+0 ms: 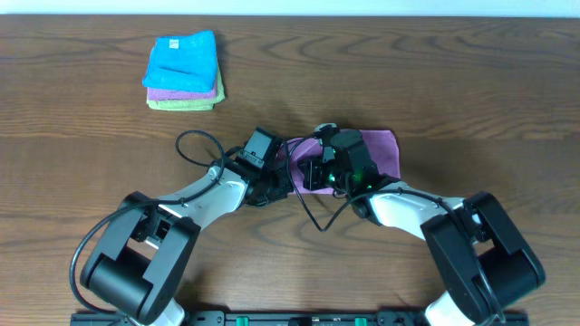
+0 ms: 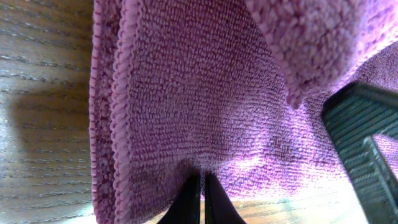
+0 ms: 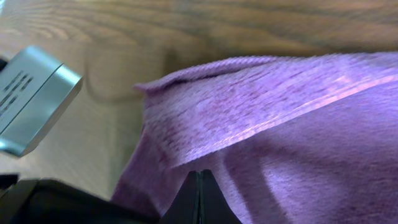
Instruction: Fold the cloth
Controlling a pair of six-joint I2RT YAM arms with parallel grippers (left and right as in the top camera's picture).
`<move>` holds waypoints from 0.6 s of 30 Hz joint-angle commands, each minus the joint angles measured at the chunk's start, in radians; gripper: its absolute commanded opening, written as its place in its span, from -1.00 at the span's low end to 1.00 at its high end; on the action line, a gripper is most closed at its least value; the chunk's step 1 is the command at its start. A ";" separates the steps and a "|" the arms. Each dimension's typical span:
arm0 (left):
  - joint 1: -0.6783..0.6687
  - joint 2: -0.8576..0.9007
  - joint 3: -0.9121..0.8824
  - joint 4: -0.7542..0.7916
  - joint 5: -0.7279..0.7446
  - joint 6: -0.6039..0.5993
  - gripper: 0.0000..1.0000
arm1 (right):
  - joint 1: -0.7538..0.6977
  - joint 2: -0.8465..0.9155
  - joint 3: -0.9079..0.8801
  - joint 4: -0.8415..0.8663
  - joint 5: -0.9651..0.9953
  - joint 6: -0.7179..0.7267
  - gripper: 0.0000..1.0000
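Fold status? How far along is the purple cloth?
Done: cloth looks folded at least once, stitched edges stacked. In hand: left gripper shut on it, right gripper shut but empty. Left: probably finishing this fold, then release.

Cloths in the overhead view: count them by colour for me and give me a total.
Blue: 1, top cloth of the stack
Purple: 2, large cloth at centre and middle cloth of the stack
Light green: 1, bottom cloth of the stack
Total: 4
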 commanded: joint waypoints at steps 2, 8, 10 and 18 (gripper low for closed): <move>-0.006 0.040 -0.007 -0.014 0.026 -0.002 -0.88 | 0.002 0.012 0.015 0.010 0.094 -0.001 -0.97; -0.006 0.040 -0.007 -0.016 0.033 -0.002 -0.88 | -0.003 0.067 0.016 0.091 0.113 -0.001 -0.97; -0.006 0.040 -0.007 -0.015 0.047 -0.002 -0.88 | -0.003 0.092 0.016 0.117 0.113 0.000 -0.98; -0.006 0.040 -0.007 -0.015 0.056 -0.002 -0.88 | -0.002 0.124 0.018 0.220 0.129 0.007 -0.97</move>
